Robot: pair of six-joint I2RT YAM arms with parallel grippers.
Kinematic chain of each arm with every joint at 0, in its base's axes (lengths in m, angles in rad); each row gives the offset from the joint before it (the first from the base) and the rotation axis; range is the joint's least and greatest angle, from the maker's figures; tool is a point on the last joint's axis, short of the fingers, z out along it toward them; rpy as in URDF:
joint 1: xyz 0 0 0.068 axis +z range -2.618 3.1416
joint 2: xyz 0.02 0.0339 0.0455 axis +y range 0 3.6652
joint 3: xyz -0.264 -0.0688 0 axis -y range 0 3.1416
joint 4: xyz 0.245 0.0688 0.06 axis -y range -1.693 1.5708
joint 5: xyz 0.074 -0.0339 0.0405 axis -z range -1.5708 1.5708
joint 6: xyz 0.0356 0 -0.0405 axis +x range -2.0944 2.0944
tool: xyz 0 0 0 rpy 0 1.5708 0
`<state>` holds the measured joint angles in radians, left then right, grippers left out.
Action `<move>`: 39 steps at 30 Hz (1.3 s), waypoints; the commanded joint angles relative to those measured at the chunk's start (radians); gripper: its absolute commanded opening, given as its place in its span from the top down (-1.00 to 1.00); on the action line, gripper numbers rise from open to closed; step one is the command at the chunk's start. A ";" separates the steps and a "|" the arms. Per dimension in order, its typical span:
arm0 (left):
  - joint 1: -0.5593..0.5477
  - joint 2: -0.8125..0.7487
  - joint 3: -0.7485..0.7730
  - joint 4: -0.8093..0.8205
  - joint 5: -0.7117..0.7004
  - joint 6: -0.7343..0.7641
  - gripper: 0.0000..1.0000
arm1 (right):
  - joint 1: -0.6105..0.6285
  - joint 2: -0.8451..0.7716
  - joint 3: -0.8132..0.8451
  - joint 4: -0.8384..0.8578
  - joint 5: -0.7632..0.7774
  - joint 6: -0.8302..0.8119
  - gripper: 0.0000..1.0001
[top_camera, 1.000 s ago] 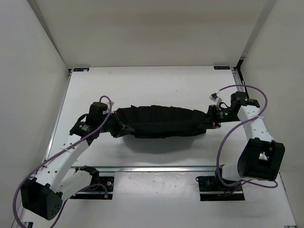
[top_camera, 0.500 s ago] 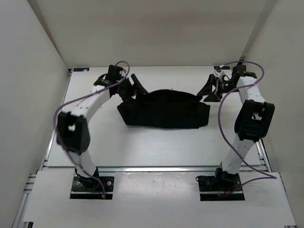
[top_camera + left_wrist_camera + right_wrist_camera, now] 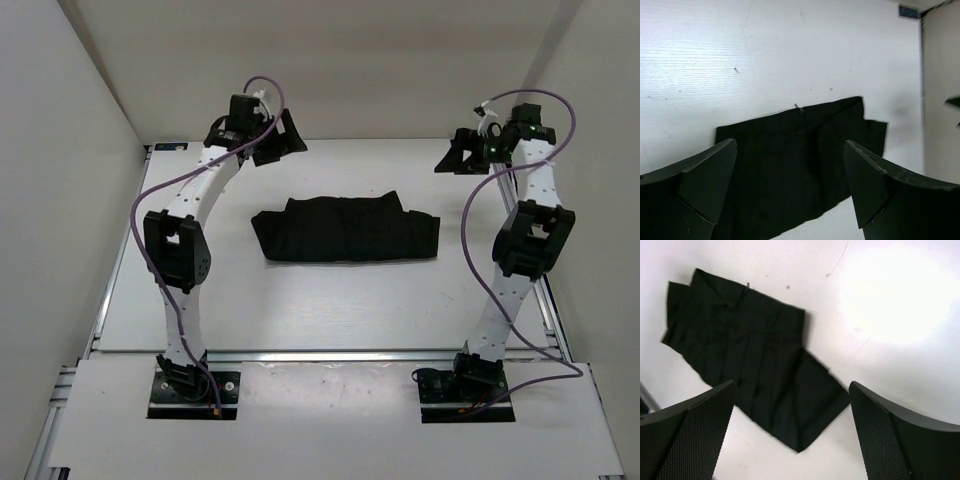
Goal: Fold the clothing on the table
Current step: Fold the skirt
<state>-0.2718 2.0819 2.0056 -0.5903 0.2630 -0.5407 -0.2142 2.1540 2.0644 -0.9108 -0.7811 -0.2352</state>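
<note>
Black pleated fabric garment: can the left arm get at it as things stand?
Probably yes: the left arm's fingers hang open facing the black pleated fabric garment, and nothing stands between them on the white table.

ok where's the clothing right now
In the top view the clothing lies flat near the middle of the table, between the left hand and right hand, touching neither.

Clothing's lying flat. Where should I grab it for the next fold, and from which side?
Probably the far long edge of the clothing, near its two ends, with both open grippers coming down from the far side. It lies flat as a wide strip, so that side is a free edge with bare table beside it, ready to carry across to the near edge.
</note>
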 commanded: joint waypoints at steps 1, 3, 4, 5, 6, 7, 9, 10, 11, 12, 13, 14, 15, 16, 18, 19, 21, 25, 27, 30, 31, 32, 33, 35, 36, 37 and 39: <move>-0.053 0.046 0.001 -0.086 -0.045 0.201 -0.97 | 0.022 0.176 0.205 -0.161 -0.026 -0.153 -0.95; -0.081 0.075 0.012 -0.150 -0.135 0.266 -0.97 | 0.042 0.234 0.293 -0.180 -0.027 -0.171 -0.95; -0.095 0.087 0.009 -0.161 -0.158 0.295 -0.98 | 0.062 0.266 0.334 -0.191 -0.002 -0.179 -0.97; -0.099 0.096 0.001 -0.175 -0.189 0.303 -0.97 | 0.074 0.292 0.358 -0.198 0.008 -0.185 -0.97; -0.098 0.099 -0.031 -0.171 -0.199 0.298 -0.97 | 0.096 0.306 0.375 -0.206 0.023 -0.193 -0.97; -0.090 0.102 -0.062 -0.164 -0.194 0.288 -0.97 | 0.119 0.317 0.385 -0.207 0.034 -0.193 -0.95; -0.078 0.098 -0.100 -0.126 -0.197 0.278 -0.95 | 0.128 0.333 0.376 -0.197 0.039 -0.188 -0.93; -0.078 0.099 -0.114 -0.123 -0.208 0.277 -0.93 | 0.136 0.339 0.372 -0.192 0.034 -0.179 -0.89; -0.072 0.101 -0.107 -0.111 -0.203 0.283 -0.95 | 0.142 0.345 0.367 -0.186 0.020 -0.170 -0.89; -0.073 0.116 -0.104 -0.114 -0.206 0.282 -0.95 | 0.139 0.348 0.364 -0.180 0.011 -0.161 -0.87; -0.067 0.131 -0.087 -0.123 -0.203 0.281 -0.95 | 0.144 0.362 0.361 -0.181 0.006 -0.167 -0.84; -0.057 0.141 -0.076 -0.126 -0.202 0.283 -0.92 | 0.147 0.365 0.358 -0.184 0.008 -0.173 -0.85; -0.060 0.159 -0.052 -0.140 -0.200 0.285 -0.93 | 0.153 0.363 0.347 -0.183 0.016 -0.179 -0.82; -0.055 0.171 -0.041 -0.141 -0.200 0.288 -0.93 | 0.159 0.368 0.335 -0.186 0.023 -0.179 -0.84; -0.047 0.187 -0.031 -0.147 -0.199 0.297 -0.93 | 0.167 0.379 0.327 -0.183 0.026 -0.190 -0.83; -0.043 0.191 -0.024 -0.154 -0.196 0.298 -0.93 | 0.173 0.380 0.324 -0.181 0.022 -0.194 -0.82; -0.038 0.199 -0.022 -0.144 -0.197 0.297 -0.92 | 0.187 0.395 0.315 -0.183 0.046 -0.205 -0.80; -0.033 0.213 -0.001 -0.134 -0.188 0.309 -0.91 | 0.203 0.406 0.318 -0.180 0.062 -0.217 -0.77; -0.037 0.214 0.005 -0.125 -0.180 0.306 -0.89 | 0.208 0.418 0.310 -0.184 0.062 -0.214 -0.75; -0.037 0.239 0.022 -0.115 -0.160 0.306 -0.80 | 0.208 0.422 0.316 -0.188 0.051 -0.201 -0.73; -0.040 0.245 0.024 -0.114 -0.147 0.305 -0.77 | 0.210 0.426 0.315 -0.185 0.048 -0.193 -0.73; -0.041 0.257 0.024 -0.112 -0.133 0.303 -0.73 | 0.208 0.431 0.309 -0.183 0.045 -0.190 -0.73; -0.041 0.265 0.034 -0.120 -0.137 0.297 -0.70 | 0.208 0.428 0.312 -0.178 0.042 -0.178 -0.71; -0.047 0.273 0.051 -0.120 -0.122 0.295 -0.69 | 0.208 0.428 0.307 -0.180 0.040 -0.170 -0.70; -0.049 0.277 0.041 -0.120 -0.123 0.297 -0.70 | 0.208 0.431 0.315 -0.174 0.048 -0.167 -0.71; -0.053 0.277 0.047 -0.114 -0.119 0.297 -0.69 | 0.208 0.434 0.313 -0.174 0.039 -0.156 -0.69; -0.056 0.283 0.042 -0.109 -0.108 0.286 -0.67 | 0.210 0.438 0.315 -0.174 0.045 -0.159 -0.66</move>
<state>-0.3149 2.3829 2.0132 -0.7174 0.1162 -0.2478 -0.0036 2.5790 2.3737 -1.0821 -0.7208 -0.4049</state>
